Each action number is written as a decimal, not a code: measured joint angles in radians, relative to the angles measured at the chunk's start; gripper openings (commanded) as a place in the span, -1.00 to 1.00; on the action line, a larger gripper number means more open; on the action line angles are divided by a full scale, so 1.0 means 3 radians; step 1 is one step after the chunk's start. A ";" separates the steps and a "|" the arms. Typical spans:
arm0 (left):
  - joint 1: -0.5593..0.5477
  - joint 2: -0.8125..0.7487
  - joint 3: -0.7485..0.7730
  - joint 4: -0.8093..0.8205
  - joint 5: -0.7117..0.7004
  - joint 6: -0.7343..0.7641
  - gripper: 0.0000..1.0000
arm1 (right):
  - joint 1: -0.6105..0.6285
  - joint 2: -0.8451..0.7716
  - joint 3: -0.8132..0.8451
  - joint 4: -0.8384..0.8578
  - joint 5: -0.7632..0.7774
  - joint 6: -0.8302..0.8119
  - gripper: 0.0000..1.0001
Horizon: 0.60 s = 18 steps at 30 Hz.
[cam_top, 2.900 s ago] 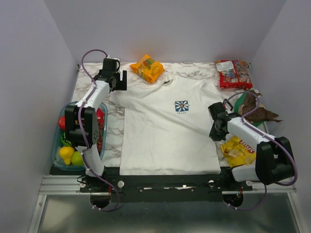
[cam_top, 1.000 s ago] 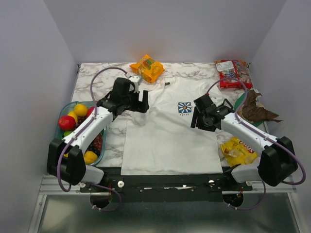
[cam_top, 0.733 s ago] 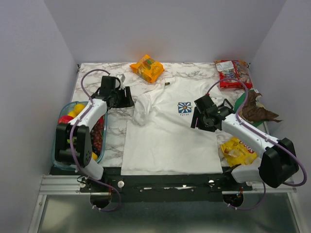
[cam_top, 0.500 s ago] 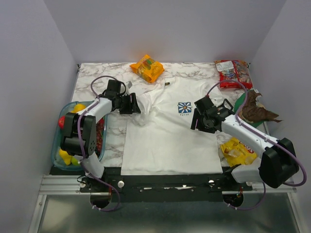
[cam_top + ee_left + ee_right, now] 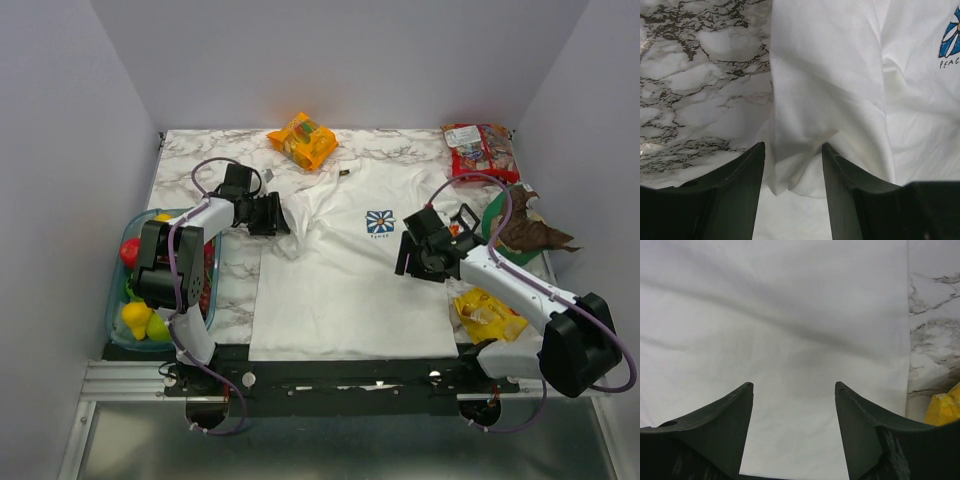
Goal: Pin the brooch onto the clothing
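Careful, left fingers (image 5: 730, 192) are closing on the shirt (image 5: 340, 290) by its sleeve (image 5: 796, 162) left of the emblem (image 5: 375, 221), right fingers (image 5: 715, 432) open right of it; any pull could rumple the pin spot.

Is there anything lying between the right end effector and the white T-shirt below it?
Nothing visible. The right end effector is open above the T-shirt, with only plain white cloth showing between its fingers. The yellow snack bag lies off to one side, past the shirt's edge.
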 measured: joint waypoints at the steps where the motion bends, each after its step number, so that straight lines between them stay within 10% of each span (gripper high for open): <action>1: 0.0010 0.0000 0.0000 0.0022 0.0001 -0.0011 0.13 | 0.0000 -0.0015 -0.0020 0.0005 -0.0008 0.0000 0.48; 15: 0.0159 0.0118 -0.0034 0.0416 0.0326 -0.0238 0.00 | 0.0000 -0.0175 -0.0217 0.0024 -0.0058 0.0036 0.48; 18: 0.0156 0.0172 -0.0039 0.0436 0.0398 -0.0266 -0.42 | 0.0000 -0.0193 -0.0220 0.0025 -0.0060 0.0038 0.48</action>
